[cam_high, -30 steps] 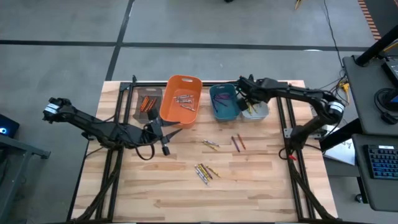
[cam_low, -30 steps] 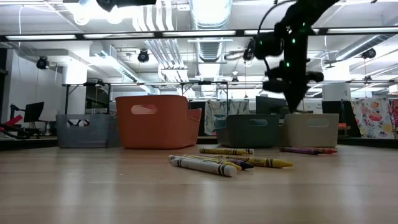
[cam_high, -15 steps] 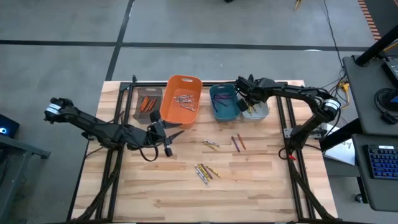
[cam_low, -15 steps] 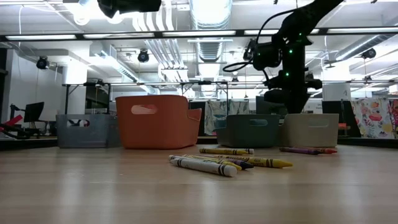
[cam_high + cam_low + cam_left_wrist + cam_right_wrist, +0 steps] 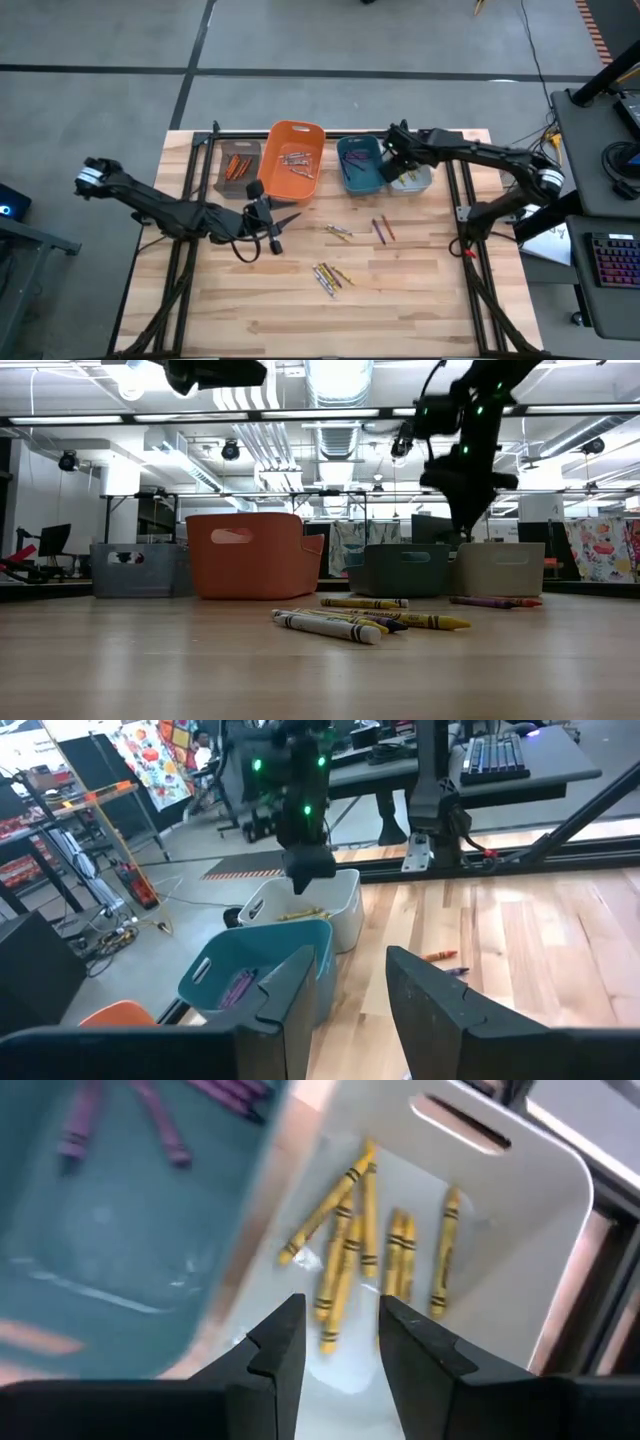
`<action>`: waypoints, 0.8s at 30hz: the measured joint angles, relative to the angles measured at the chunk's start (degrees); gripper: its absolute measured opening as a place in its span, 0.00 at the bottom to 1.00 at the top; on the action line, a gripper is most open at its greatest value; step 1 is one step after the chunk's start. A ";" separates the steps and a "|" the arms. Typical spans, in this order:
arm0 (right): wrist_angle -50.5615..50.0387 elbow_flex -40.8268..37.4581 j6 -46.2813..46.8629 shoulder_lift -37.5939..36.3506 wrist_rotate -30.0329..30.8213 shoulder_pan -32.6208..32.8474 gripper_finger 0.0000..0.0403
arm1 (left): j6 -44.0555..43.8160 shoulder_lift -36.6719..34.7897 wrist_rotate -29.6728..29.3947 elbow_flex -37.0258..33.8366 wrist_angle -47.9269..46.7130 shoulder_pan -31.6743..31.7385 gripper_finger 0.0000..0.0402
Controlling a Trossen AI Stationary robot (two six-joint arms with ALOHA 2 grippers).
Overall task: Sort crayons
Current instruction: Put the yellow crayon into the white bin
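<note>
Loose crayons lie flat on the wooden table: a cluster (image 5: 330, 275), a pair (image 5: 338, 231), and a purple and a red one (image 5: 382, 229). Along the far edge stand four bins: brown (image 5: 238, 165) with orange crayons, orange (image 5: 293, 160) with greyish ones, teal (image 5: 358, 163) with purple ones, and white (image 5: 412, 180) with yellow crayons (image 5: 360, 1250). My right gripper (image 5: 342, 1315) hangs open above the white bin, pointing steeply down, with nothing between its fingers. My left gripper (image 5: 287, 216) hovers open left of the loose crayons, pointing roughly level toward the table's right, and is empty (image 5: 348, 970).
A black frame rail (image 5: 340, 133) runs behind the bins at the table's far edge. Bare wood (image 5: 300, 320) spreads toward the near edge. Beyond the right edge stands a desk with a keyboard (image 5: 610, 260) and cables.
My right gripper has opened above the white bin and risen a little, tipping slightly. My left gripper has edged toward the table's right and near side, staying open. The loose crayons on the table have not moved.
</note>
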 joint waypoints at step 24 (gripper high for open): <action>12.32 -0.04 4.37 -8.28 6.13 30.34 0.20 | 15.45 17.71 11.72 14.57 -19.73 3.46 0.27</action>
